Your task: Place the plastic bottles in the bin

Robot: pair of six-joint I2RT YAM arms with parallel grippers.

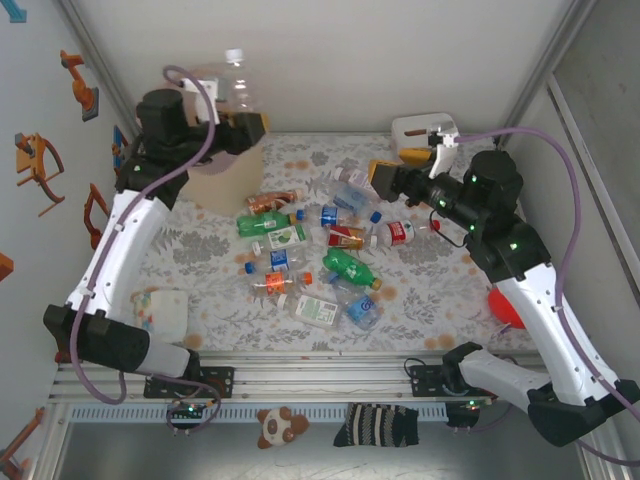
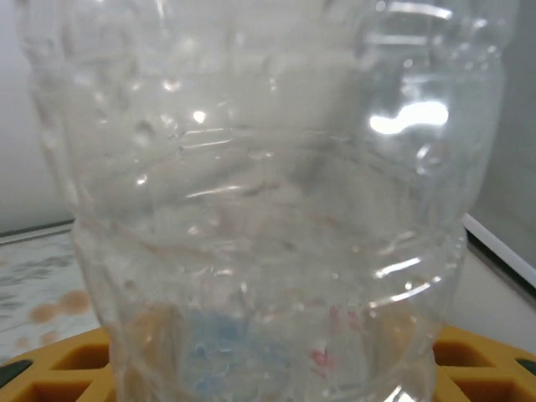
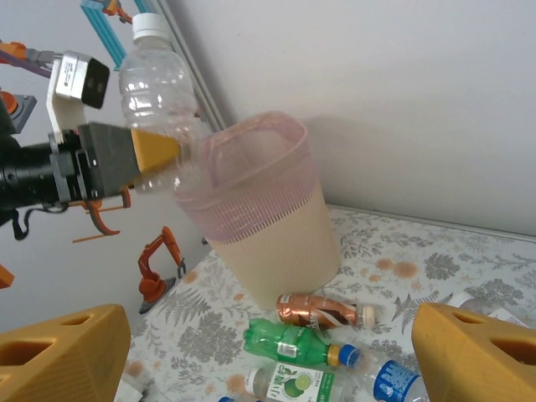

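My left gripper (image 1: 241, 116) is shut on a clear plastic bottle (image 1: 238, 84) with a white cap and holds it upright above the right side of the bin (image 1: 222, 182). In the left wrist view that bottle (image 2: 268, 193) stands between my yellow fingers (image 2: 59, 373). The right wrist view shows the held bottle (image 3: 159, 88) beside the pale-pink bin (image 3: 272, 209). My right gripper (image 1: 392, 170) hangs open over the far right of the pile with nothing between its fingers (image 3: 63, 356). Several bottles (image 1: 310, 262) lie on the patterned table, among them a copper one (image 3: 322, 311) and a green one (image 3: 297, 342).
A small white box (image 1: 422, 128) stands at the back right. A red object (image 1: 505, 306) lies by the right arm. A printed cloth pack (image 1: 160, 311) sits at the front left. Toy excavators (image 3: 155, 264) hang on the left wall.
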